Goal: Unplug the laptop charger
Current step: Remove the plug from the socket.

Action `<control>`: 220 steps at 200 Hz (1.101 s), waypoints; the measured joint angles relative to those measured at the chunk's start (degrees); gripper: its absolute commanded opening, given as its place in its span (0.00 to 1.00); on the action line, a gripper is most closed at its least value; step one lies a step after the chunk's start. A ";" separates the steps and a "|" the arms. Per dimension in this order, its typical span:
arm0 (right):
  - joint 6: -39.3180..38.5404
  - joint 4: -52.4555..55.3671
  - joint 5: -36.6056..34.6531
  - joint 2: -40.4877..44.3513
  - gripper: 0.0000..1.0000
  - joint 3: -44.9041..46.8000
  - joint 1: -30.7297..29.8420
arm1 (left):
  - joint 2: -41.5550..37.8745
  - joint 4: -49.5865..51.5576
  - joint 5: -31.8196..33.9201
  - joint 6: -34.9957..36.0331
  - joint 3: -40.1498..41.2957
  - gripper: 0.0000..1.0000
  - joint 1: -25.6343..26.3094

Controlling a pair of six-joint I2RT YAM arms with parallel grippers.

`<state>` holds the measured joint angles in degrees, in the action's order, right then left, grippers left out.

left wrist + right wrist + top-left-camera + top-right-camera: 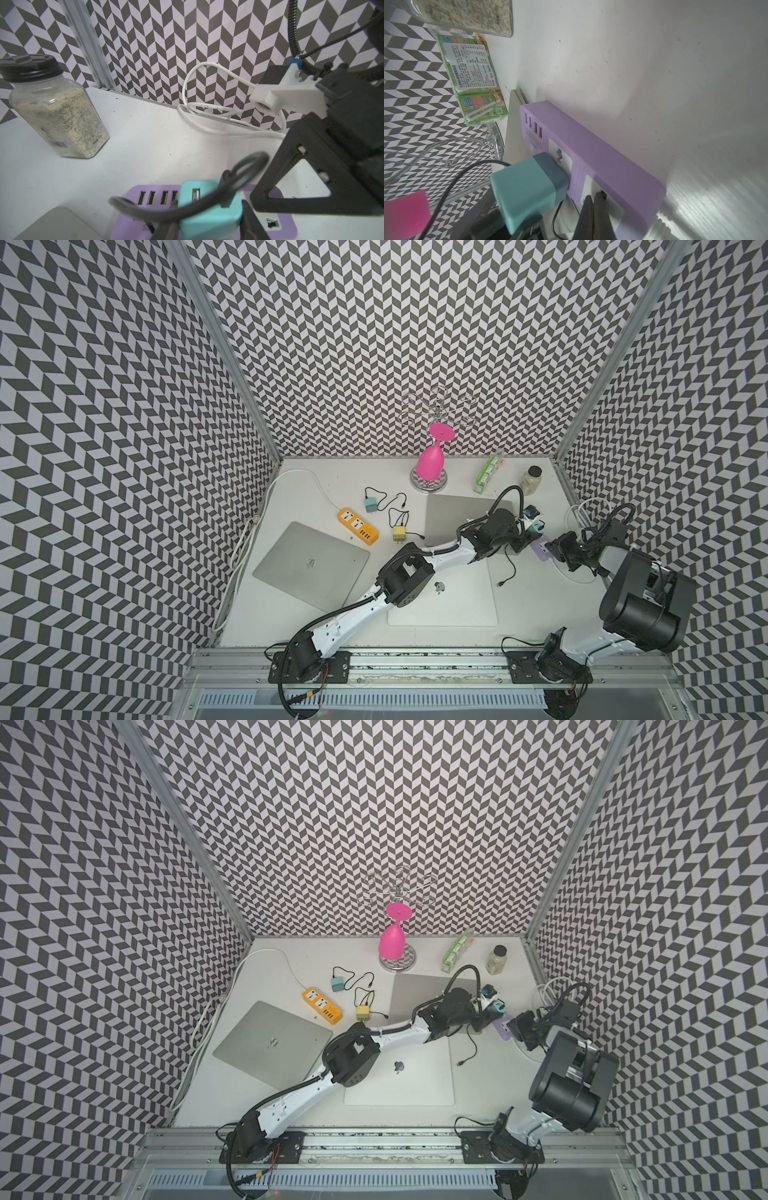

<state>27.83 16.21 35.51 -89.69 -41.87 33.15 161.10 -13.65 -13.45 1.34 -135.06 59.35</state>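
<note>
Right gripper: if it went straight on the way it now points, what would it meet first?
The right gripper, shut, points into the lilac plastic power strip, at the white socket face beside the teal cube charger. Its tips look at or nearly on it; depth is unclear.

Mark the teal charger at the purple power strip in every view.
Top view: teal charger, right of centre.
Top view: right of centre too.
Left wrist: close up, by the purple power strip.
Right wrist: at its socket.
Shared landmark: the purple power strip.
</note>
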 measured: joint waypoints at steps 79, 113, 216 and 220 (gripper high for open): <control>0.00 -0.44 0.02 0.00 0.00 0.28 0.00 | -0.04 0.26 -1.64 -3.10 -0.17 0.20 -0.50; 0.00 -0.74 0.09 0.02 0.00 0.48 0.00 | -0.09 0.48 -0.24 -0.72 -0.26 0.19 -0.09; 0.02 -1.77 0.55 0.02 0.00 1.11 0.04 | -1.18 -0.02 -4.44 -5.38 -1.99 0.19 -0.44; 0.00 -1.77 0.57 0.02 0.00 1.11 0.04 | -1.38 0.02 -4.46 -5.07 -1.99 0.19 -0.20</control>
<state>27.83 14.44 36.07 -89.67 -40.75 33.19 159.72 -13.63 -17.91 -3.73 -137.05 59.16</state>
